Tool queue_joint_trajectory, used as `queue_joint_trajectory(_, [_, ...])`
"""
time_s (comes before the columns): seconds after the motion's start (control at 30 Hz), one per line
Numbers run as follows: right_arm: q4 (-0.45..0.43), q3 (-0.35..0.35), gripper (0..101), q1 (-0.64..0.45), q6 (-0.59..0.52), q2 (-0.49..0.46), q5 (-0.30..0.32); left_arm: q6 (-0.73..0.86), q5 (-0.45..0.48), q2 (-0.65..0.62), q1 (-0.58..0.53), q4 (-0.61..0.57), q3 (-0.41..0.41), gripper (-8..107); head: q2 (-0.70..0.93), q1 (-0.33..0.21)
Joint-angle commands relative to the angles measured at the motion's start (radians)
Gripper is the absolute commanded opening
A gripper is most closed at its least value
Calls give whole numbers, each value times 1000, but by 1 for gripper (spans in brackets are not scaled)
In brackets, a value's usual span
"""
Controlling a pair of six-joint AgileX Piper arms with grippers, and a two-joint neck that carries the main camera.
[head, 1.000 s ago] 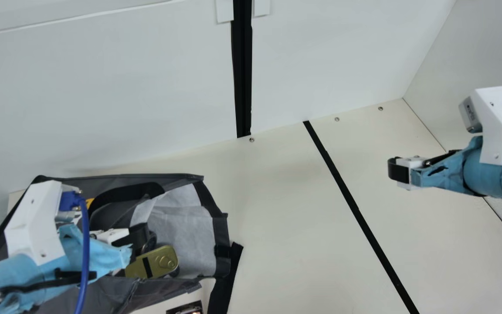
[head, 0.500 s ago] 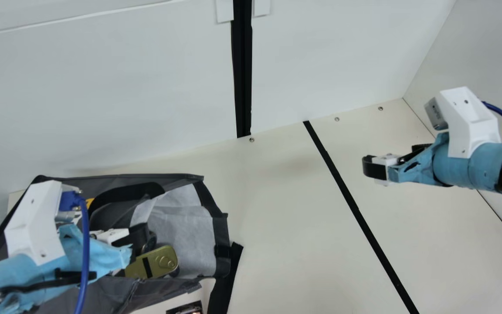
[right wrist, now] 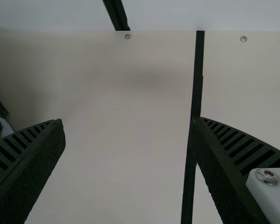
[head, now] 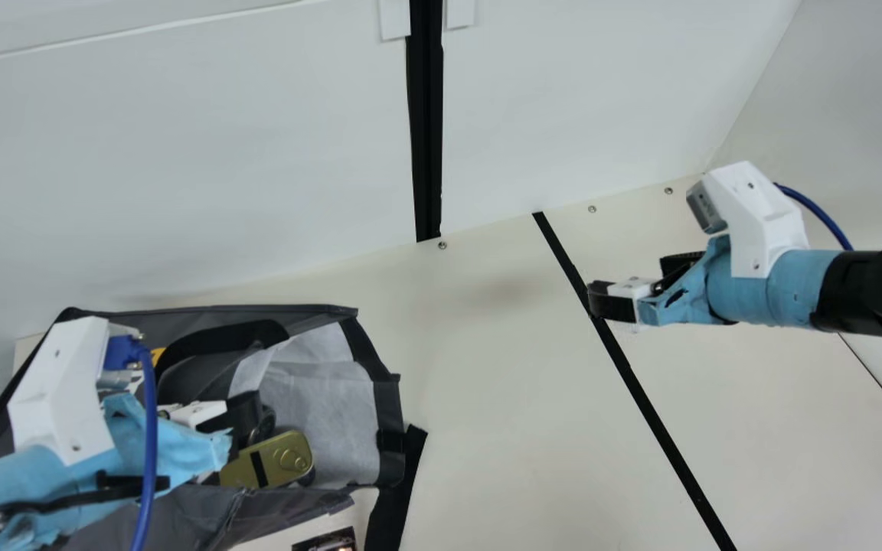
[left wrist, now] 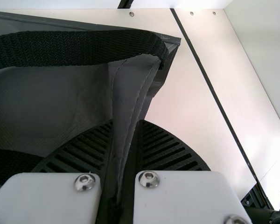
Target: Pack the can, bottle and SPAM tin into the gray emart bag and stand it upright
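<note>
in the main view, the gray emart bag (head: 181, 514) is found on the worktop (head: 502, 428), lower and to the left of the right claw (right wrist: 130, 120), with bare worktop between them. the left claw (left wrist: 126, 122) is by far the nearer: a seamed fold of the bag's gray fabric is clamped between its fingers. the right claw's fingers are held wide apart, with nothing between them, and are aimed toward the bag's side of the worktop.

the bag's long axis runs roughly side to side across the main view. its mouth is opened toward the neck camera, and the end with the pale lining (head: 322, 417) is turned toward the right claw. a gold tin (head: 272, 461), probably the spam tin, is seen inside the mouth, its own length slanted up toward the right.

for the bag to be stood upright, the right claw would likely have to be brought leftward and lower, to the lined end or its rim, while the fold is kept pinched by the left. whether the can and bottle are packed cannot be told.
</note>
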Motion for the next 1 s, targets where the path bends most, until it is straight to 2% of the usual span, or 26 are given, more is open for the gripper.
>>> queue_joint_trajectory(0.0, [21,6,95,8,-19,5,3,0,0,0,0,0,0,-8,-1,-23])
queue_joint_trajectory(0.47, [131,56,95,71,-162,65,16,0,0,0,0,0,0,-8,-1,-23])
queue_joint_trajectory(0.97, [204,91,95,121,-294,140,45,0,0,0,0,0,0,-8,-1,-23])
